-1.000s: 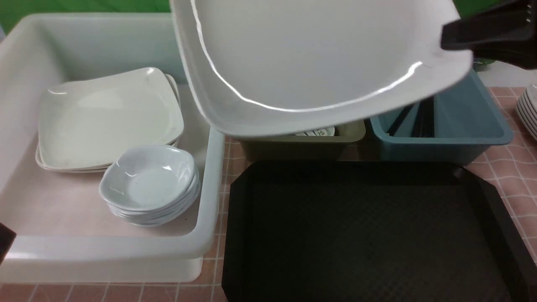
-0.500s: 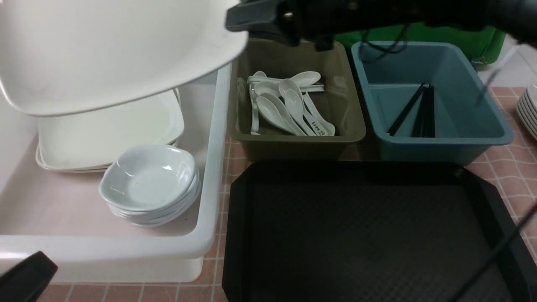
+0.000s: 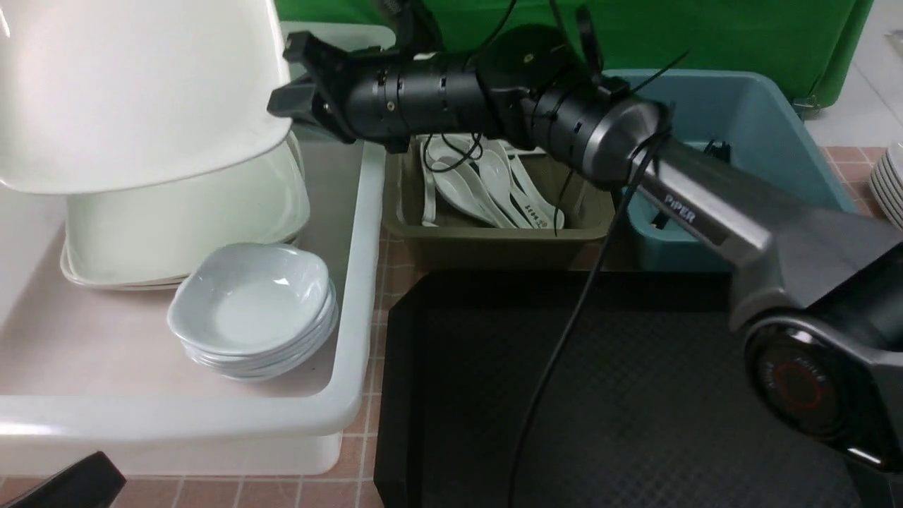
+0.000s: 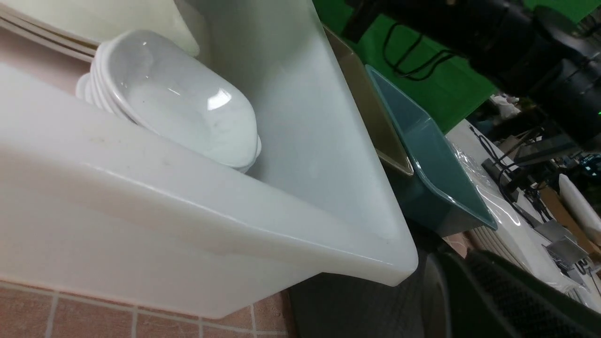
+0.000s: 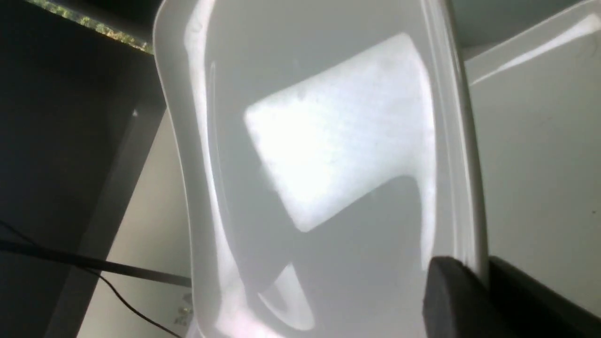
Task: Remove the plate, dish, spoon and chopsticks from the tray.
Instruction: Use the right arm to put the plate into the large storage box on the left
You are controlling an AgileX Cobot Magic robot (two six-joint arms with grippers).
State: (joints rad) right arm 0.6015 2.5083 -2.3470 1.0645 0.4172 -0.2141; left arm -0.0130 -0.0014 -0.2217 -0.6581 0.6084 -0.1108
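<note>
The plate [image 3: 127, 92] hangs over the white tub [image 3: 356, 296], far left
The right gripper [image 3: 286, 106] clamps its fingers tight on the right rim; it tilts, near edge lowest, above the stacked plates [image 3: 183, 212]

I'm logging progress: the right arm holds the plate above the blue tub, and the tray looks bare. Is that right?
Not quite. The front view shows the right gripper holding the plate above the white tub, over the stacked plates, not above the blue one. The tray does look bare wherever the arm doesn't hide it.
</note>
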